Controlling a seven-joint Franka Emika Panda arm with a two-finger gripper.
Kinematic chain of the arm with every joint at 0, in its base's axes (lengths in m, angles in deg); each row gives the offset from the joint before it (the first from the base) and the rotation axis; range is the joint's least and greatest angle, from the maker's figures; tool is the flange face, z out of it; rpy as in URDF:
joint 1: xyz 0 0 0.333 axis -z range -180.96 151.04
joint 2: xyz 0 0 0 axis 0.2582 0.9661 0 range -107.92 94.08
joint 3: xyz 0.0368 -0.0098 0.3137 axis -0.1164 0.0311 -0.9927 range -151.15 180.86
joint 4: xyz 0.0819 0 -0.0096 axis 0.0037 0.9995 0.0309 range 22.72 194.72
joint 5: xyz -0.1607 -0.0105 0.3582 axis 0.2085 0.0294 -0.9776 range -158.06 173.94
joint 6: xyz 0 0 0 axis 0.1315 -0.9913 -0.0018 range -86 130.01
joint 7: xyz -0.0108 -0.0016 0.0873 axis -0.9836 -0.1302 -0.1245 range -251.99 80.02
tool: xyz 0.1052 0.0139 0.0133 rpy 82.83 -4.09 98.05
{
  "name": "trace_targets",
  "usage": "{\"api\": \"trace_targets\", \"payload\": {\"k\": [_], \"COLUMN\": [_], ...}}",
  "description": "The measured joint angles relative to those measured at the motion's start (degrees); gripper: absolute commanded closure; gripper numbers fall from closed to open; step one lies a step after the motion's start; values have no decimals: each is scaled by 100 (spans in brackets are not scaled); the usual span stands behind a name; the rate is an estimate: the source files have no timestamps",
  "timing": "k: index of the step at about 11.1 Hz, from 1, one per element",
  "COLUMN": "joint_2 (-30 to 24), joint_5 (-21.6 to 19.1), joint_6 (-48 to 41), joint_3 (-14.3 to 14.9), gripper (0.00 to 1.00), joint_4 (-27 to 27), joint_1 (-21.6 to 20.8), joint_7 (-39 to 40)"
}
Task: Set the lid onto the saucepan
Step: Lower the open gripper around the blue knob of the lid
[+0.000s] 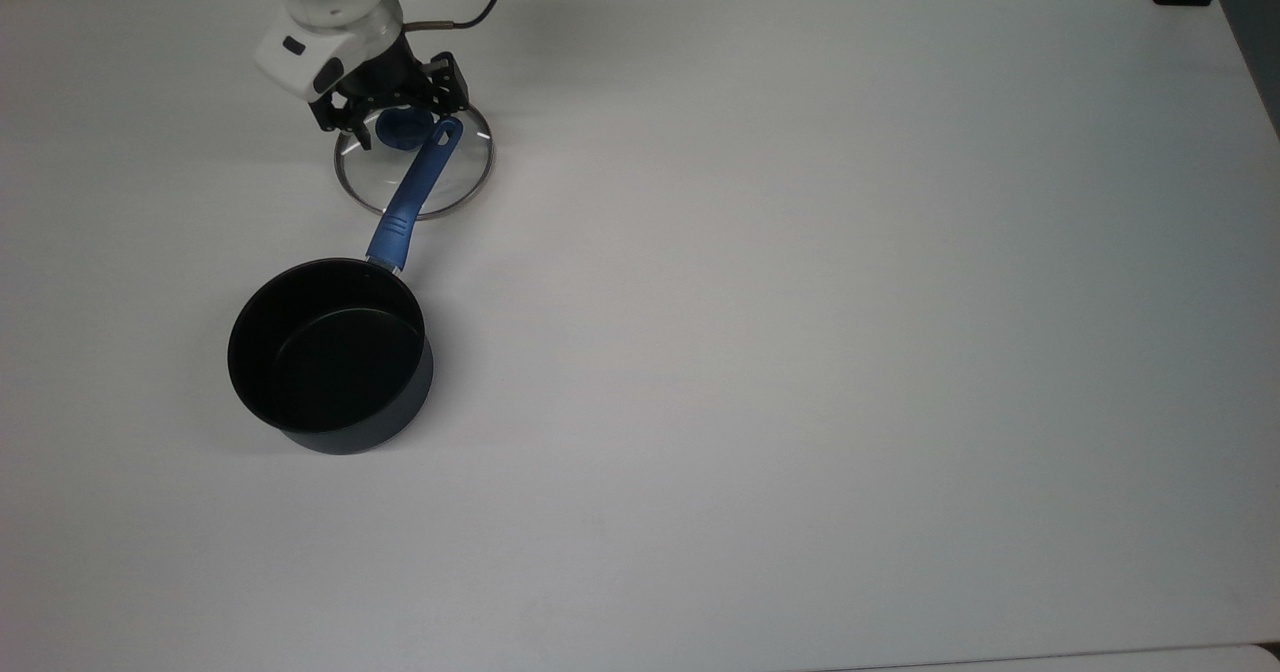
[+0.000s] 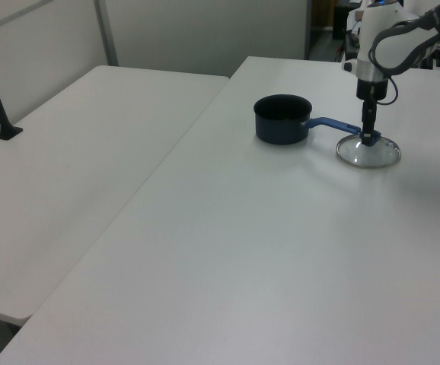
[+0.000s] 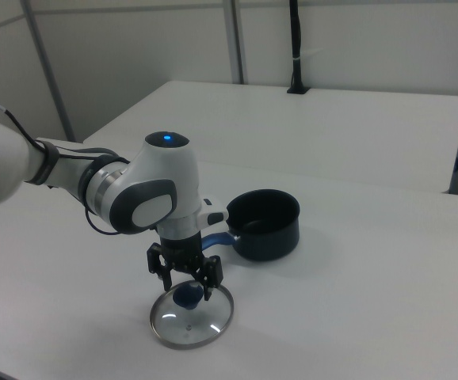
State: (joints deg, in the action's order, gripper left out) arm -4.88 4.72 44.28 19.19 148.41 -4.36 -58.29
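Lid (image 1: 414, 164) lies flat on the table (image 1: 800, 302), off the saucepan (image 1: 330, 355), with its blue knob (image 1: 397, 130) directly under the gripper (image 1: 390, 122). The jaws stand apart, one finger (image 3: 166, 276) on each side of the knob, low enough in the right view to straddle it; whether a pad actually touches the knob cannot be told. They hold nothing.

Just beside the jaws, toward the top view's right, the end of the saucepan's handle (image 1: 412, 189) overlies the glass, its tip with the hole almost against the knob. From there the handle runs away from the jaws across the lid to the pot, which stands upright and open-mouthed well beyond the lid's rim, toward the top view's bottom. In the left view the gripper (image 2: 368, 137) hangs upright over the lid (image 2: 368, 151), the handle (image 2: 333, 124) reaching in from the left view's left.

Behind the jaws, toward the top view's top, the table's edge is near, with the arm's cable (image 1: 470, 12) crossing it. To the top view's right of the jaws the white tabletop stretches wide and bare. A second table (image 2: 75, 152) adjoins on the left view's left.
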Motion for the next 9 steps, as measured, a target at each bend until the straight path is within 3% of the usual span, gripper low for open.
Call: {"api": "trace_targets", "payload": {"k": [2,3,5,7,9], "joint_2": [54,54,52,52,32], "joint_5": [0,0,0,0,0], "joint_6": [0,0,1,-4,-26], "joint_3": [-31,-36,-36,-35,-32], "gripper": [53,57,55,0,0], "joint_4": [0,0,-8,-8,-8], "joint_1": [-64,-65,-59,-32,-19], "joint_7": [-57,-71,-98,-102,-108]}}
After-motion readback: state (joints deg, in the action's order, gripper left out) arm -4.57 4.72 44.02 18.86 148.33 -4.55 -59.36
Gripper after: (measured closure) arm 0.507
